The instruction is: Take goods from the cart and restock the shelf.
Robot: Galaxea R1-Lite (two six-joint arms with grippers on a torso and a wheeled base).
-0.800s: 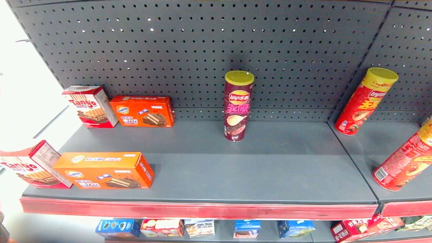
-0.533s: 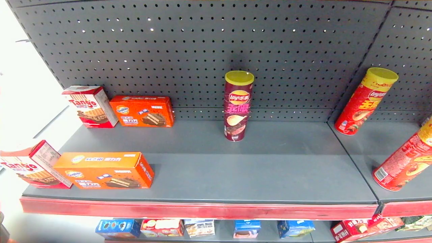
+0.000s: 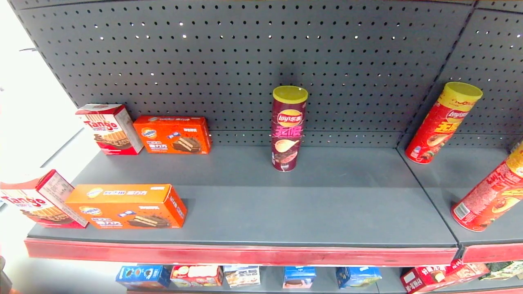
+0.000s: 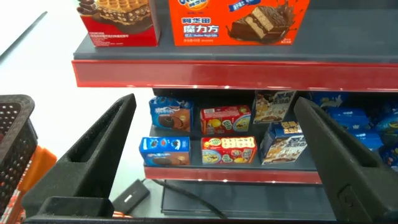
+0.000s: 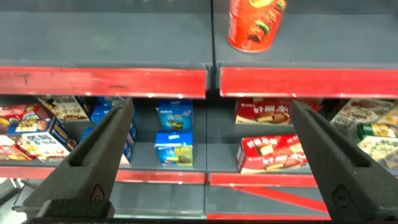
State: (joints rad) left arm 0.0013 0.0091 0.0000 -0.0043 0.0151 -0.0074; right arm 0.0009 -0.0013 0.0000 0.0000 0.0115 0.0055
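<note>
The grey shelf (image 3: 261,212) with a red front strip carries a maroon chip can (image 3: 288,128) upright at mid-back. Two red chip cans (image 3: 443,121) (image 3: 488,199) stand on the adjoining bay at right. Orange wafer boxes (image 3: 172,134) (image 3: 126,206) and red-and-white wafer boxes (image 3: 108,128) (image 3: 39,200) sit at left. My left gripper (image 4: 214,155) is open and empty, held below the front strip, facing the lower shelves. My right gripper (image 5: 211,155) is likewise open and empty, before the red strip (image 5: 102,82), under a red can (image 5: 255,23).
Lower shelves hold several small snack boxes (image 3: 196,275) (image 4: 229,149) (image 5: 174,148). A black mesh cart basket (image 4: 13,146) stands beside the left gripper. The perforated back panel (image 3: 245,61) closes off the shelf's rear. The shelf's middle and right front is bare.
</note>
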